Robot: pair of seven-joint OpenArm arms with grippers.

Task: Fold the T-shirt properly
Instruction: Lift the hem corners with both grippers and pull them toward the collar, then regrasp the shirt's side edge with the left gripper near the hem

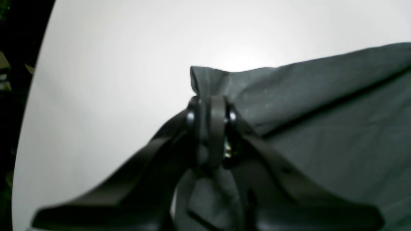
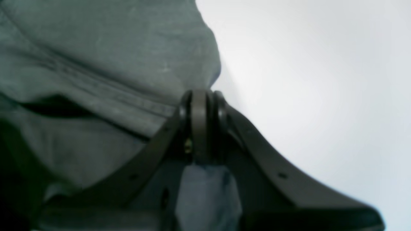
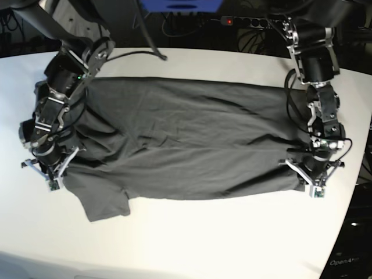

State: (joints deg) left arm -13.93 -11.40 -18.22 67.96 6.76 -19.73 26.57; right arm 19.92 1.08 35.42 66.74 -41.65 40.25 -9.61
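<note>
Looks like mid-fold: left gripper [image 3: 312, 177] at lower right and right gripper [image 3: 52, 170] at lower left each pinch the T-shirt [image 3: 192, 145]'s near edge, and next the left one probably lets go.

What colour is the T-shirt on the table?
Plain dark charcoal grey, with no print. The T-shirt shows best in the base view, spread across the white table.

T-shirt [image 3: 192, 145] dk charcoal-grey, plain; table [image 3: 192, 238] white; fingers [image 1: 218, 112] blk.
</note>
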